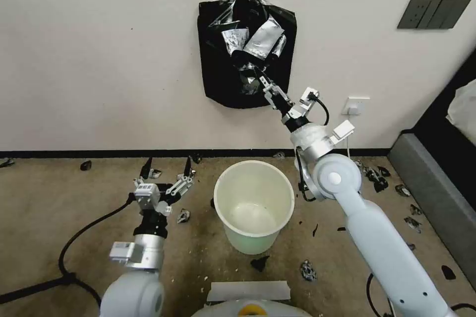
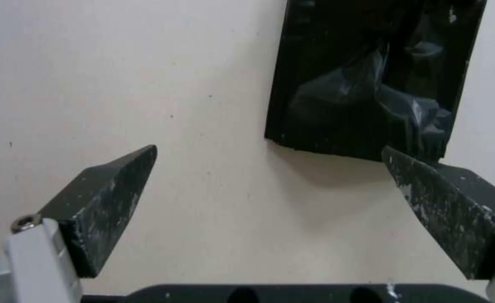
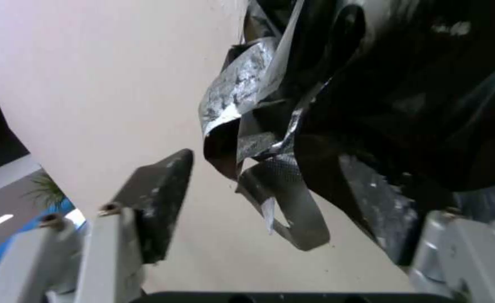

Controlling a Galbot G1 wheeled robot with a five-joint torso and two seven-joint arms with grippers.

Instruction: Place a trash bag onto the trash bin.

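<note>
trash bag (image 1: 246, 54) between right gripper's (image 1: 263, 81) parted fingers

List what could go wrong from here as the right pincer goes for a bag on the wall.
1. The open right pincer is at the hanging slab of bags amid loose silver tape; it may close on tape or several layers, not one trash bag.
2. Pulling could tear the plastic; black scraps already litter the floor.
3. The trash bin stands below the arm; a swing could knock it.
</note>
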